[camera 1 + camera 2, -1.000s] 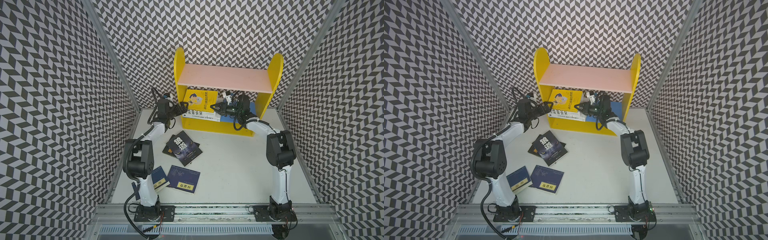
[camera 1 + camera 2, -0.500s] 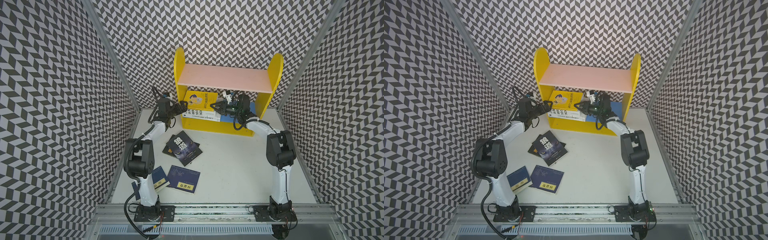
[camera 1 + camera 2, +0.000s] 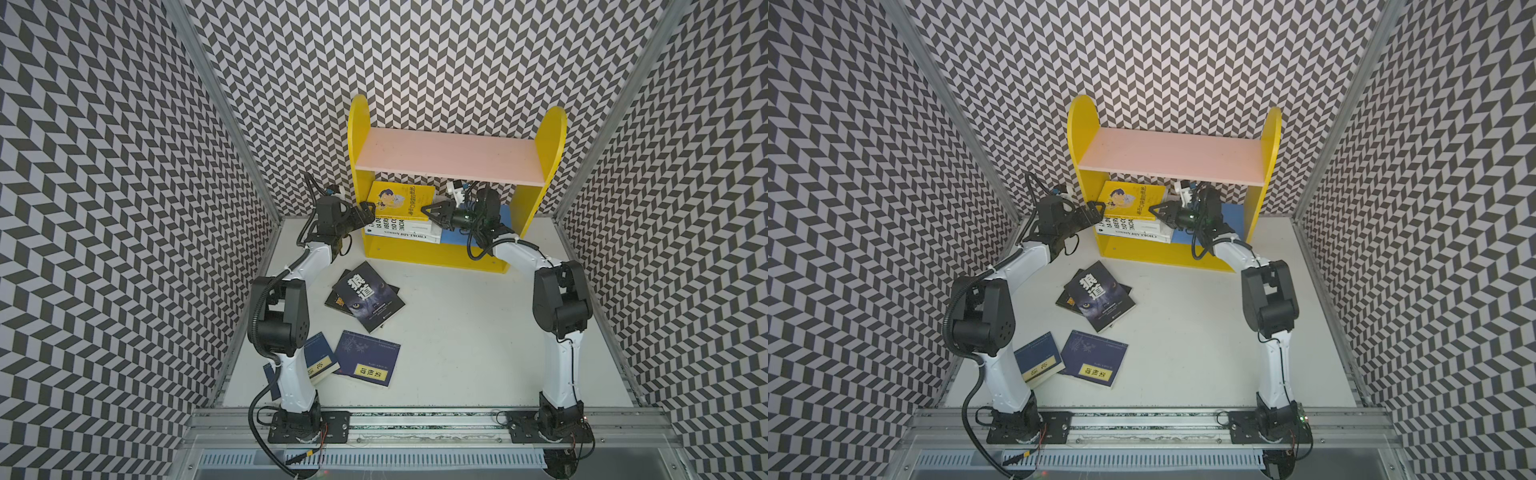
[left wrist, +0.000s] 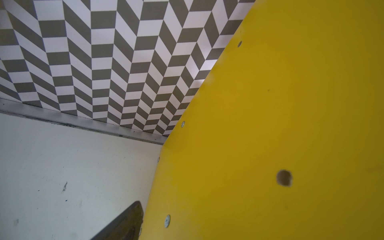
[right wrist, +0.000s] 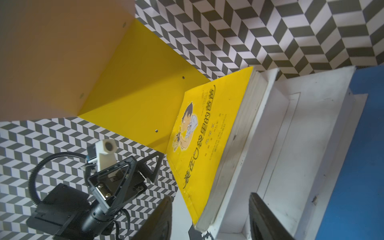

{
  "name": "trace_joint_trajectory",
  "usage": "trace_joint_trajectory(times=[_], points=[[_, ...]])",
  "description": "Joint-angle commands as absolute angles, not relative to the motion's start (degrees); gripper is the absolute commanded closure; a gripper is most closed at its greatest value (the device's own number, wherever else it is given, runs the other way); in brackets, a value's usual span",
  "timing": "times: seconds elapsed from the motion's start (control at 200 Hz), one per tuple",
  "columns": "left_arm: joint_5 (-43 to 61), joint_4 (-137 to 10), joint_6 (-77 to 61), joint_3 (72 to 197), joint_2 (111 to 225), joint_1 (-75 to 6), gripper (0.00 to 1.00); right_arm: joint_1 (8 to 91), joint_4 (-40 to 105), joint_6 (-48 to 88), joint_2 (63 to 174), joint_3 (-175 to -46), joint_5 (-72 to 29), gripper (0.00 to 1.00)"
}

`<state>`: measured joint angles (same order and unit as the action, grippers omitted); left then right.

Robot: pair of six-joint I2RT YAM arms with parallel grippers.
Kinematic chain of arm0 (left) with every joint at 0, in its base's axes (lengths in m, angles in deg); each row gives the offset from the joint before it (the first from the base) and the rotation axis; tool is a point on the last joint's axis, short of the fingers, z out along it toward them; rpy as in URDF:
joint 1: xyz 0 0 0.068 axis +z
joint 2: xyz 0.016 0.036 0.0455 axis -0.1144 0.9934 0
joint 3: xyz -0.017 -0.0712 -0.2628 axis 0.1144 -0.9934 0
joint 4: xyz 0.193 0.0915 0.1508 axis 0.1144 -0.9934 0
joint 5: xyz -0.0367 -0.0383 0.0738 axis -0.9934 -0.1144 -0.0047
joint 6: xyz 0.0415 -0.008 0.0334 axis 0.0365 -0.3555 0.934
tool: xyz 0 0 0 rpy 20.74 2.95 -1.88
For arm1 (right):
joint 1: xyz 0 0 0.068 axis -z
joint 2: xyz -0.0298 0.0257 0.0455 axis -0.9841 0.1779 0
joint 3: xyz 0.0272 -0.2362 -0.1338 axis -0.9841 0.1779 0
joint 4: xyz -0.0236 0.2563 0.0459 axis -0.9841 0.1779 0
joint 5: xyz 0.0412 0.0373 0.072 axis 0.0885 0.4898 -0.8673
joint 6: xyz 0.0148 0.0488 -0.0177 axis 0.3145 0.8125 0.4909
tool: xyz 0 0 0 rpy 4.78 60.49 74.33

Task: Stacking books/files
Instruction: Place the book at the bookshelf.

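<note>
Yellow is the shelf [image 3: 432, 251] that stands at the back edge of the table [image 3: 457, 332], and both arms reach up to it. The left arm [image 3: 309, 266] bends along the table's left edge, and the left tool [image 3: 368, 209] hangs just outside the shelf's left wall with its fingers spread wide, grasping nothing. The right arm [image 3: 519, 251] reaches in under the pink board [image 3: 449, 162]; the right tool [image 3: 432, 208] is pinched shut at the right edge of the yellow book [image 3: 401, 199], and I cannot tell if it touches it. That book lies on two white books [image 3: 399, 230] on the shelf's bottom. The left wrist view is mostly filled by the shelf wall, and only a bit of one finger [image 4: 124, 224] shows. Two black books [image 3: 368, 297] lie one on the other near the middle of the table, the lower one mostly hidden. Two navy books [image 3: 368, 363] lie near the front left corner; the left arm covers part of one.
</note>
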<state>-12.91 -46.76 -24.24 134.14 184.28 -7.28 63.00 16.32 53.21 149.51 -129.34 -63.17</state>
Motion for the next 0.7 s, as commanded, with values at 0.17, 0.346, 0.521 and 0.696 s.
trace_joint_trajectory(times=[0.17, 0.346, 0.521, 0.696], points=[[-10.5, -50.5, -20.7, 140.7, 187.6, -10.8, 0.00, 63.4, 9.5, 54.4, 150.9, -131.2, -63.8, 0.89], [-5.7, -53.6, -19.3, 143.5, 190.0, -12.5, 0.00, 63.4, 10.2, 54.3, 151.5, -132.2, -62.4, 0.87], [0.6, -57.7, -18.9, 144.5, 191.5, -13.4, 0.00, 63.4, 10.6, 54.3, 152.2, -132.6, -62.1, 0.84], [4.8, -60.4, -19.8, 144.6, 192.6, -13.6, 0.00, 63.4, 10.6, 54.4, 152.1, -132.9, -61.7, 0.82]])
